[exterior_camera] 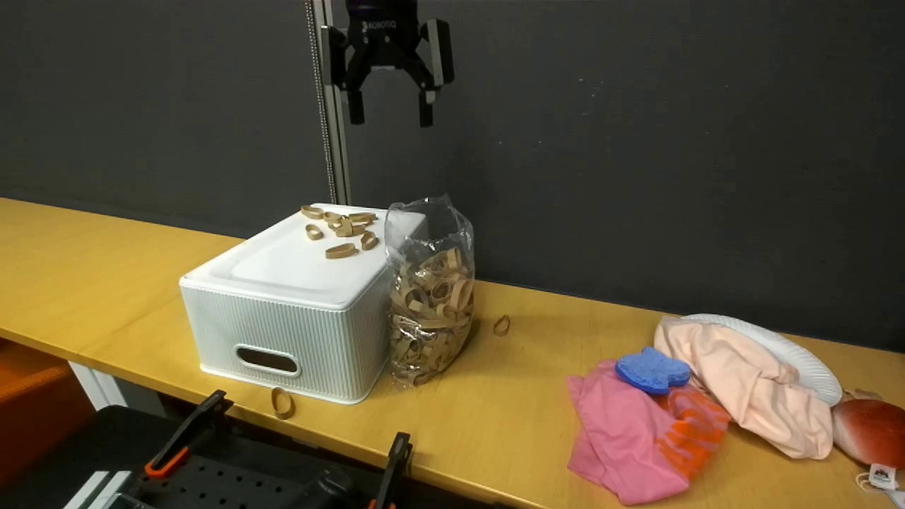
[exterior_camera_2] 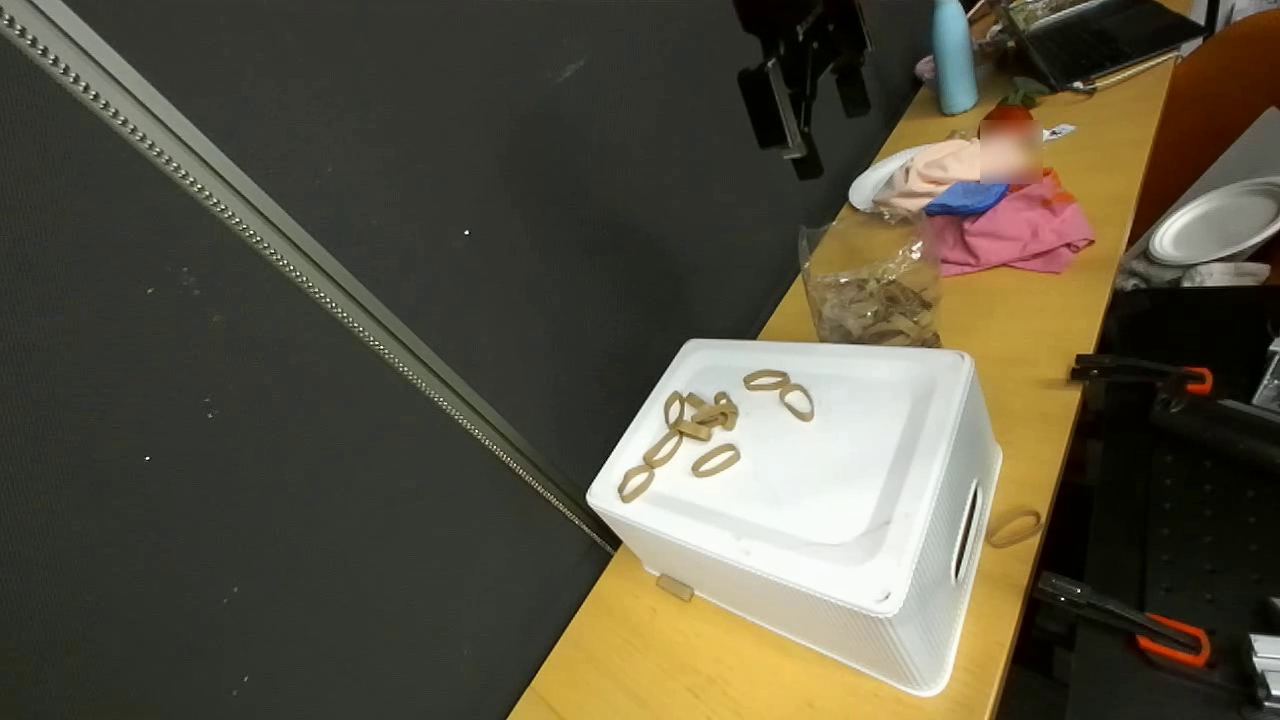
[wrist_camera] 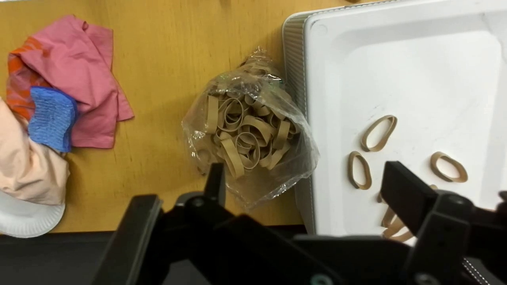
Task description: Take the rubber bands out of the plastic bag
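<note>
Readable: brand name ROBOTIQ, pale capitals in one line, small mark to its left, on the dark upper body of the gripper point(exterior_camera: 391, 116), in an exterior view. White tag point(exterior_camera: 882, 475) just beside the red round thing point(exterior_camera: 873, 431), in both exterior views: dark print on it, small and blurred, can't be read.

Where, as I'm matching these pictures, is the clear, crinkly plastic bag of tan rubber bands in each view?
In an exterior view: plastic bag near the middle, right of the white, ribbed rectangular box.
In an exterior view: bag right of centre, upper half, above the box.
Wrist view: bag at the centre, left of the box.
Shared landmark: that white box.
</note>
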